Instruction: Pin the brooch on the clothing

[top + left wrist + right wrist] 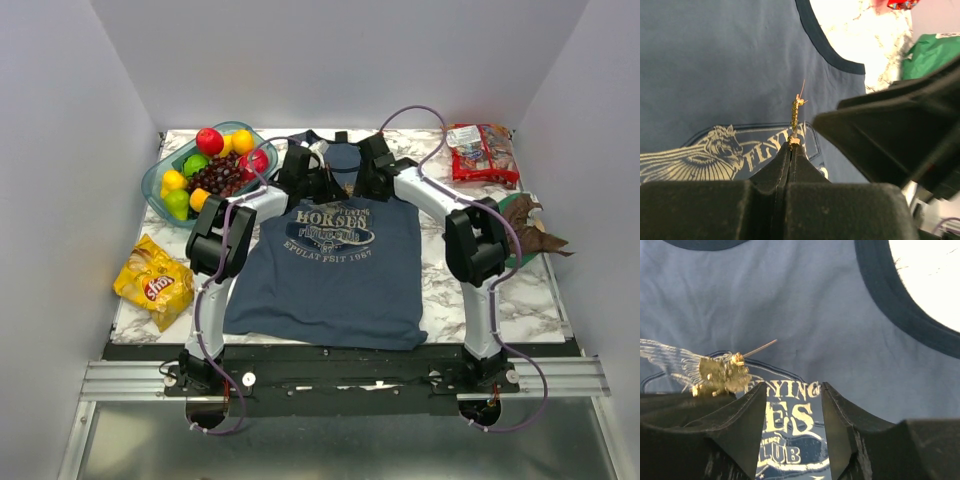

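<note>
Left gripper (791, 148) is clamped on one end of the brooch (795, 116), pin swung open, held over the clothing (715, 65) at upper chest, by the print's top. Right gripper (794, 392) has fingers apart, just beside the brooch, holding nothing. Risk: the thin end grip lets the brooch twist or slip when the pin meets loose fabric.

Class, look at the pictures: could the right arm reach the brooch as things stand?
Probably yes. The right fingers stand open just beside the brooch, which the left fingers hold clamped over the shirt. Nothing lies between them, though the brooch is not yet between the right fingers.
</note>
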### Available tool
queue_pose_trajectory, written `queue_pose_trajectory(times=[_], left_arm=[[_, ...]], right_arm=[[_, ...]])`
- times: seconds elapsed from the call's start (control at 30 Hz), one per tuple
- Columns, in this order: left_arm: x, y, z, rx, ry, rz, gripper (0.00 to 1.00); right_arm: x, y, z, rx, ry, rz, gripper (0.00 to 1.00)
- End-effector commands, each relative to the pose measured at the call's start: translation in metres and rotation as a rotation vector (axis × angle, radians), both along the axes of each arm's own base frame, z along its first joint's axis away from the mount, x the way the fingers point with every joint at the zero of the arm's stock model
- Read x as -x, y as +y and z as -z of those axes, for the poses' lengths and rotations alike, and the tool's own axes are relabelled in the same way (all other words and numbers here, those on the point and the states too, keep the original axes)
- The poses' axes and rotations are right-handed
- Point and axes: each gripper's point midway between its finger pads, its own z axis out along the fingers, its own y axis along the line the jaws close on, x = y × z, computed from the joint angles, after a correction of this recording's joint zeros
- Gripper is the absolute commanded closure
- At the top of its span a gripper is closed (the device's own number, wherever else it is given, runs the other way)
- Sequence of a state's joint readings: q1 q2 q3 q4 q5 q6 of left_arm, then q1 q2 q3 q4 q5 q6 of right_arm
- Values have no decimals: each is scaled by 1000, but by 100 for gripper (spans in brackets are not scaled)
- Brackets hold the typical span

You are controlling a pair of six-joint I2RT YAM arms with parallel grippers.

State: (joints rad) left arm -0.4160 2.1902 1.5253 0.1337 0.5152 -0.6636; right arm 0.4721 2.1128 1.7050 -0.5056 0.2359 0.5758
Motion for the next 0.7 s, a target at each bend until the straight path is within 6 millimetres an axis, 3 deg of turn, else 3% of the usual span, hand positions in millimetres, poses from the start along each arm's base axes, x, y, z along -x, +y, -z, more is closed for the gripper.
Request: queue_pose_trajectory(times=[0.0,0.37,0.67], left_arm=[[-2,4,-1,92,13,6,100],[7,2,18,153,76,38,100],[12,-5,28,171,116,99,100]], right_arm=[[2,-2,23,77,72,44,46],[-3,-7,46,127,117,89,52],[-2,-1,56,103,139,78,83]])
